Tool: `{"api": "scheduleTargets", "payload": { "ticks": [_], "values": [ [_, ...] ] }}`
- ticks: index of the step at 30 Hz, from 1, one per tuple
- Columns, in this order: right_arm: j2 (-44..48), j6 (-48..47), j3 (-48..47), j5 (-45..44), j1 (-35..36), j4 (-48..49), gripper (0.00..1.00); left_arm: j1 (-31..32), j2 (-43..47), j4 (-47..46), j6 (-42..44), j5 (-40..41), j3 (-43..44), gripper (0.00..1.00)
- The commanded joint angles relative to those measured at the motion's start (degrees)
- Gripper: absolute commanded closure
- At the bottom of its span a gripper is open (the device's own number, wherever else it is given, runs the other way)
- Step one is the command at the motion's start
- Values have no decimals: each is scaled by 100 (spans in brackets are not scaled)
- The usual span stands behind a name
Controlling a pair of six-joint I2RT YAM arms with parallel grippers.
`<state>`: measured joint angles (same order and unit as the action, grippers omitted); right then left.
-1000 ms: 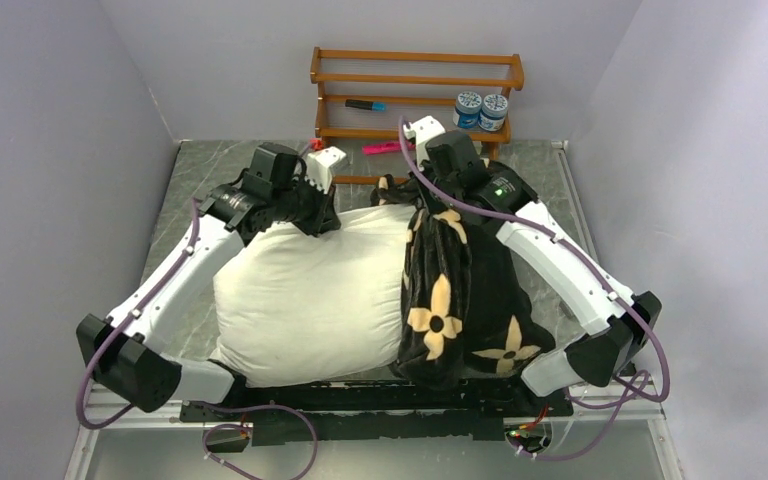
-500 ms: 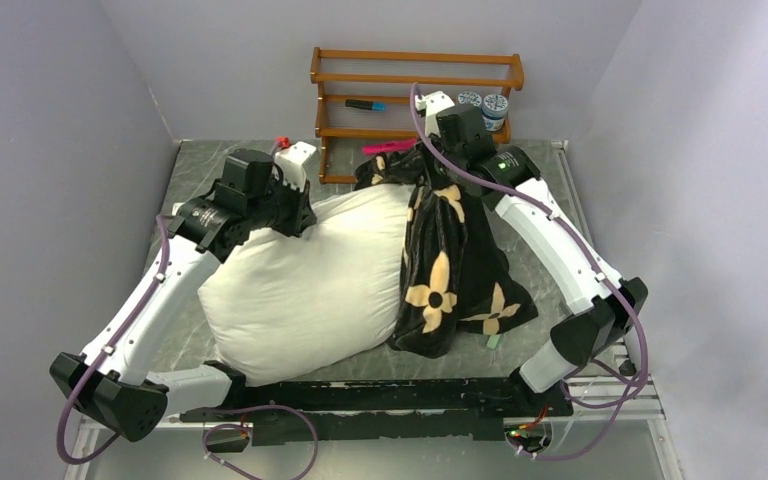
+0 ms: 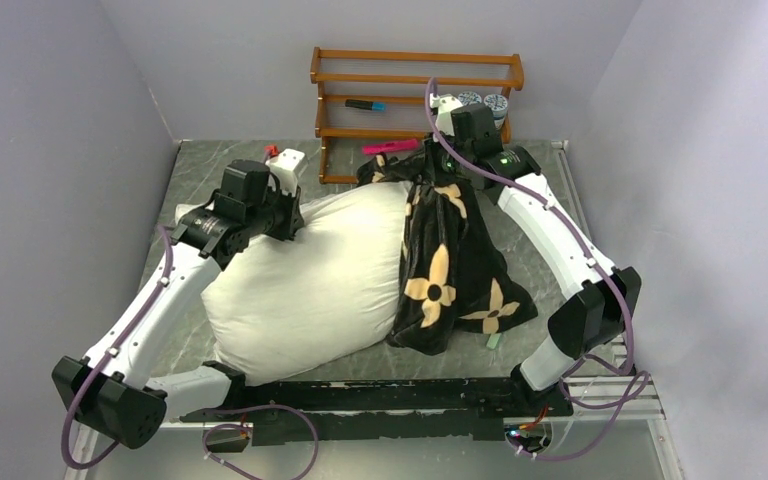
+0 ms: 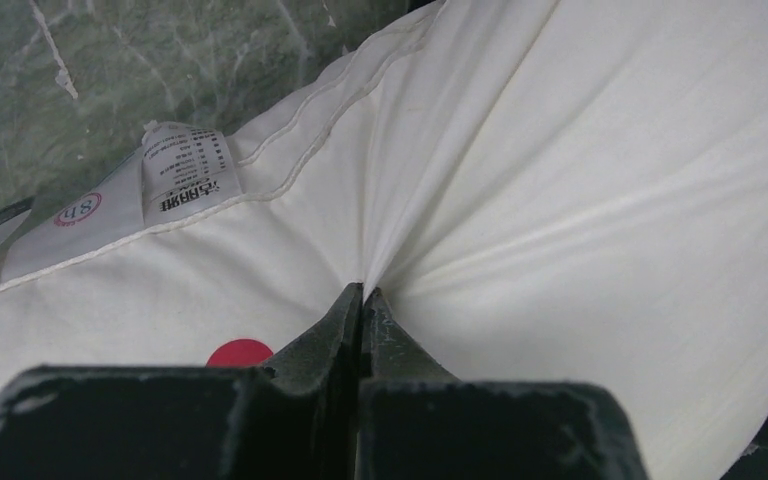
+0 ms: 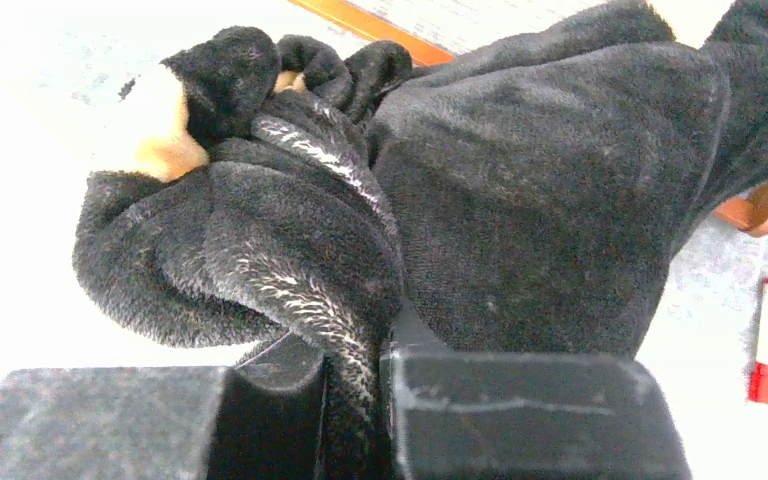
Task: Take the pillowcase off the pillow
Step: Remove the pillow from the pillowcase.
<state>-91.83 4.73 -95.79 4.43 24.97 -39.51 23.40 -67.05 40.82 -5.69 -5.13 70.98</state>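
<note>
The white pillow (image 3: 310, 270) lies across the table, its right end still inside the black pillowcase (image 3: 450, 270) with cream flower motifs. My left gripper (image 3: 285, 218) is shut on a pinch of the pillow's white cloth (image 4: 520, 170) at its upper left; a white tag (image 4: 185, 170) and a red dot of the logo (image 4: 240, 352) show beside the jaws. My right gripper (image 3: 438, 160) is shut on a bunched fold of the pillowcase (image 5: 520, 210) and holds it lifted at the far side, near the shelf.
A wooden shelf rack (image 3: 415, 95) stands at the back with two jars (image 3: 484, 100), a dark marker (image 3: 365, 104) and a pink marker (image 3: 392, 147). A small green object (image 3: 494, 341) lies on the marble tabletop (image 3: 175, 190) by the pillowcase's near edge. Grey walls close both sides.
My right gripper has pulled the pillowcase a little toward the far shelf. My left gripper has drawn the pillow's corner leftward; the pillow has shifted left.
</note>
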Motion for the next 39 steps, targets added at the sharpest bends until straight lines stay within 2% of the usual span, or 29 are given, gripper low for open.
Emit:
{"api": "scheduleTargets", "payload": {
  "ticks": [1,3,6,10,15,18,20,26,30,34,39],
  "values": [
    [11,37,151,120,-238,803,97,-160,-48,240,-106,32,-151,95],
    [-56,16,154,171,-238,813,92,-160,-156,168,-132,-51,-29,88],
    [-24,-24,111,83,-238,796,77,-159,-212,112,-113,-1,245,73],
    [225,-51,75,-48,-234,763,62,-152,-191,174,-52,161,605,45],
    [770,8,244,-56,-231,699,45,-138,-11,175,-45,-70,789,16],
    [1172,121,505,-15,-223,666,37,-81,131,127,-14,-218,765,5],
    [1428,178,688,39,-197,582,31,13,245,126,42,-222,785,4],
    [2092,373,1043,-83,-20,122,24,504,544,66,308,-69,638,4],
    [2599,664,1510,-219,269,-67,22,1135,619,-68,253,152,368,4],
    [3155,1310,2207,-680,1080,213,22,1967,743,-302,10,494,-10,4],
    [3718,2230,3047,-1638,2179,387,20,2630,924,-522,-209,952,-499,4]
  ]
}}
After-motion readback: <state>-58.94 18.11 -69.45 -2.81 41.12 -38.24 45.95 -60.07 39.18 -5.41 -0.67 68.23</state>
